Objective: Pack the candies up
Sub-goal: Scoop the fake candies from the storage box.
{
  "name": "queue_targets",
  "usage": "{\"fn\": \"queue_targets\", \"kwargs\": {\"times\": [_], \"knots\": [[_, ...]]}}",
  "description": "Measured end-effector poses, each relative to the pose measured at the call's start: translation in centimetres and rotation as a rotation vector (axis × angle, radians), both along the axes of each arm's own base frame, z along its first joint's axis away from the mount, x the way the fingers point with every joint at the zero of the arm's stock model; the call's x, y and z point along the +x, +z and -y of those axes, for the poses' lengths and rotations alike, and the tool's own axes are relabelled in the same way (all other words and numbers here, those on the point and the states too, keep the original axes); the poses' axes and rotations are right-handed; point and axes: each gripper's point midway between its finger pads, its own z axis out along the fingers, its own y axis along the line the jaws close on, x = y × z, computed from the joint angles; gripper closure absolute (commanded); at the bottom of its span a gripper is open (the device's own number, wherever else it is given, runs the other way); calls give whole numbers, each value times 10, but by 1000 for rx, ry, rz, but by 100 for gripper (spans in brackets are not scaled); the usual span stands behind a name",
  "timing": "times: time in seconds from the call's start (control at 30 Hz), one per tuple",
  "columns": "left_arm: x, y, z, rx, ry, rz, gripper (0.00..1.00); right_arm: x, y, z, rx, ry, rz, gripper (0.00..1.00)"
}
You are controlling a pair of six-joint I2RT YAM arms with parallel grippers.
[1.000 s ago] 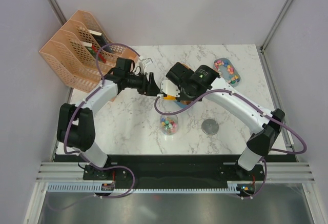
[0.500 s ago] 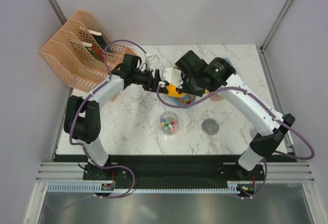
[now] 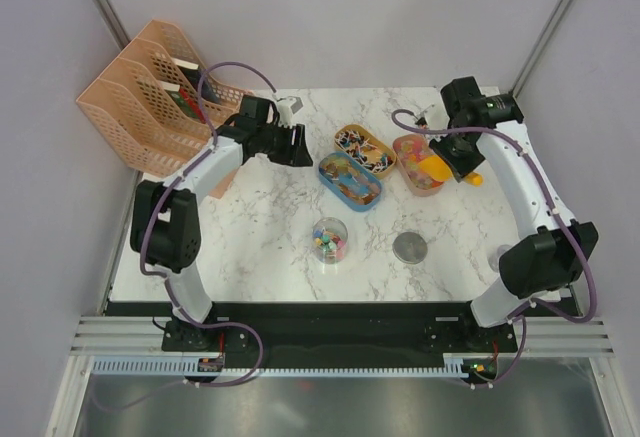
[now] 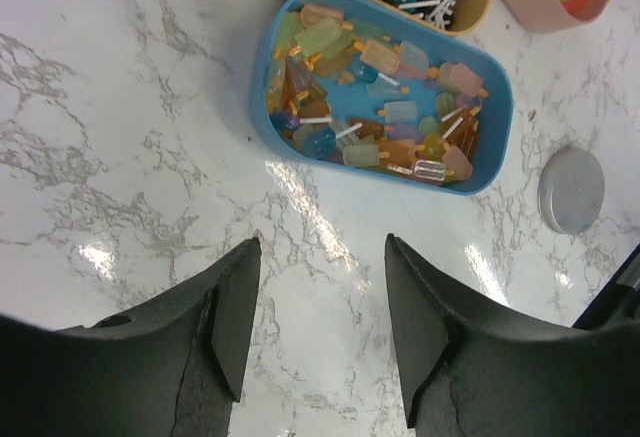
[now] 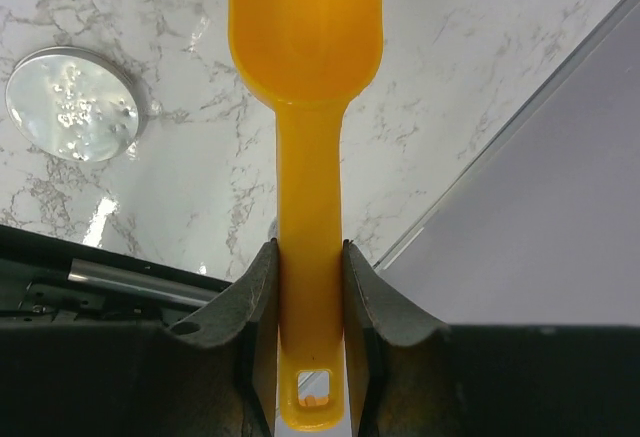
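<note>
Candies fill a clear cup (image 3: 330, 241) near the table's middle. More candies lie in three oval trays: yellow (image 3: 363, 147), blue (image 3: 349, 179) and pink (image 3: 416, 164). My right gripper (image 3: 461, 165) is shut on the handle of a yellow-orange scoop (image 3: 433, 167), held over the right side of the pink tray. The right wrist view shows the scoop (image 5: 308, 77) clamped between my fingers (image 5: 310, 257), its bowl facing away. My left gripper (image 3: 296, 147) is open and empty, left of the trays. In the left wrist view its open gripper (image 4: 320, 247) is short of the blue tray (image 4: 270, 77).
A round metal lid (image 3: 409, 248) lies right of the cup and shows in both wrist views (image 4: 572, 189) (image 5: 72, 104). Peach file racks (image 3: 150, 97) stand at the back left. The enclosure wall and frame run close by the right arm (image 5: 520, 187).
My right arm has swung from the table's centre to the right with the scoop, uncovering the trays. My left gripper has moved slightly toward the back of the table and narrowed, but stays partly open.
</note>
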Motion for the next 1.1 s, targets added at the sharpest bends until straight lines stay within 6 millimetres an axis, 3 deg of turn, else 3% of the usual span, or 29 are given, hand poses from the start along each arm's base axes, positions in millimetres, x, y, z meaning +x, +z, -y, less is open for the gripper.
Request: {"fn": "queue_targets", "kwargs": {"times": [0.17, 0.53, 0.83, 1.1], "knots": [[-5, -28, 1, 24, -5, -65, 39, -5, -15, 13, -6, -56, -58, 100], [-11, -42, 1, 27, -9, -83, 38, 5, -58, 22, -31, -106, -199, 100], [-20, -58, -2, 36, -9, -109, 37, 36, -81, 26, -30, -155, -230, 100], [-16, -59, -5, 28, -2, -97, 37, 53, -103, 23, -43, -155, -278, 100]]}}
